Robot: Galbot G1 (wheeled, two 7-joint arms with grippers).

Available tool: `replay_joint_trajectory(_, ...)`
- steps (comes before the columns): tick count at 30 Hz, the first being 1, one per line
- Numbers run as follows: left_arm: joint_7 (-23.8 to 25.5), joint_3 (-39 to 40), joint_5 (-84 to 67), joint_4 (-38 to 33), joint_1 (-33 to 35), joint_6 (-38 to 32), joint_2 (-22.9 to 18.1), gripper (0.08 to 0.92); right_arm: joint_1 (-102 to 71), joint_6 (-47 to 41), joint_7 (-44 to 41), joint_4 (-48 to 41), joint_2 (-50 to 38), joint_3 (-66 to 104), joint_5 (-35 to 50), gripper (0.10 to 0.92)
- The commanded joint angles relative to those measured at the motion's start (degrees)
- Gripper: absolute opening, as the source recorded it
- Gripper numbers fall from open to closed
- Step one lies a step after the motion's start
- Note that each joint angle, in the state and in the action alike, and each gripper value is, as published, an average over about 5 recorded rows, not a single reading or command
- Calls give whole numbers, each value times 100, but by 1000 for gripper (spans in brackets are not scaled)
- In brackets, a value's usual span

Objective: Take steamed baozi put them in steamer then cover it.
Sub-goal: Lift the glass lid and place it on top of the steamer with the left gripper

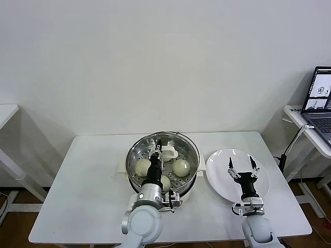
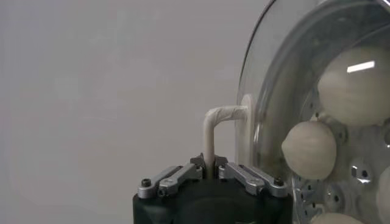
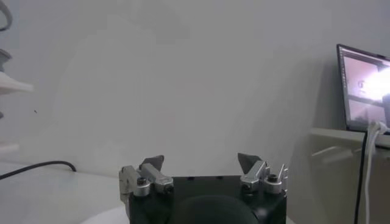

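You see four steamed baozi in the steamer; your left gripper pinches the cover handle over it, your right gripper spread empty above one plate.

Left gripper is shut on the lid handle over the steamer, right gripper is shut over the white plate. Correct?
Not quite. The left gripper is shut on the cover handle over the steamer, but the right gripper, over the white plate, is open: the right wrist view shows its fingers spread apart.
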State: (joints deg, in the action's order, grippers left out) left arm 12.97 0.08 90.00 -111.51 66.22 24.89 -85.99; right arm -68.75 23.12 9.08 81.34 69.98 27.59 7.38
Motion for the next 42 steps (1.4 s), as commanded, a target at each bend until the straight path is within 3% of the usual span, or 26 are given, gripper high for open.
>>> replay_joint_trajectory(1, 57, 10, 334, 163, -20, 14, -98, 197, 20, 3, 1, -4, -11, -2, 10, 823)
replay_joint_trajectory(42, 90, -153, 503, 303, 22, -124, -126, 203, 99, -16, 1, -8, -4, -37, 14, 823)
